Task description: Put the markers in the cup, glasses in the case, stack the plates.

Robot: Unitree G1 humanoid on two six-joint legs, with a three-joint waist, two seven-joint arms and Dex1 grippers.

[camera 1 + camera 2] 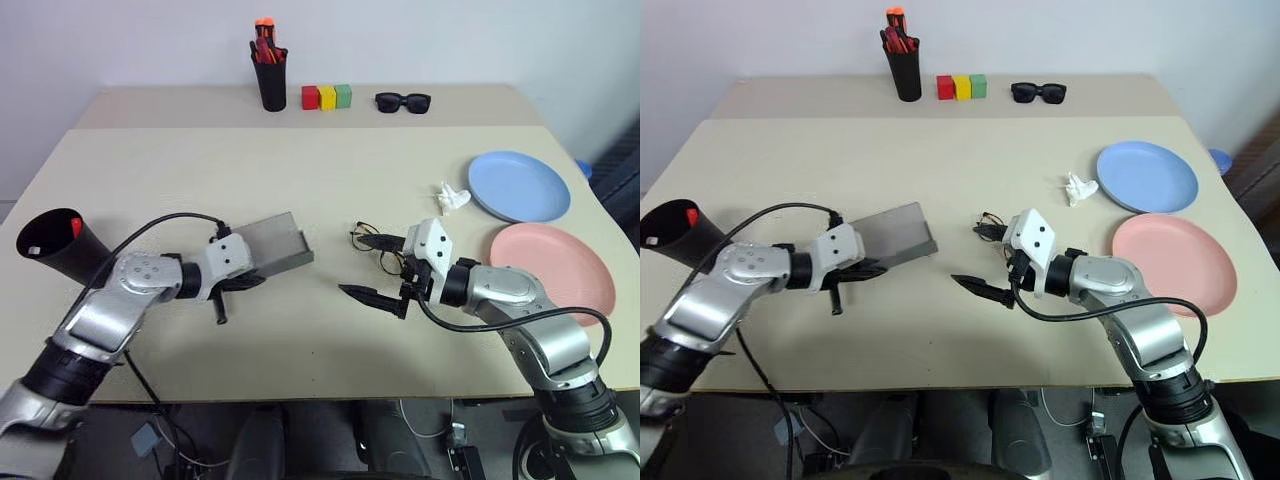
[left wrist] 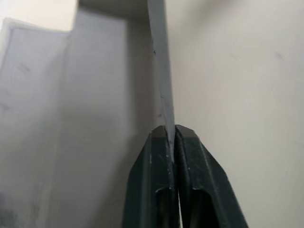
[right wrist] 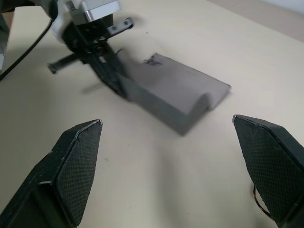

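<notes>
Grey case [image 1: 275,250] on the table [image 1: 300,180] centre-left, its thin wall pinched in my left claw [image 2: 172,135], glasses [image 1: 372,240] just beside my right claw [image 1: 378,268] spread wide, no readable writing anywhere.

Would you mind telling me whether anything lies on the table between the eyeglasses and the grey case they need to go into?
Nothing visible does. The glasses lie beside the open right gripper, and only bare table separates them from the case, which the left gripper pinches by one thin wall.
</notes>
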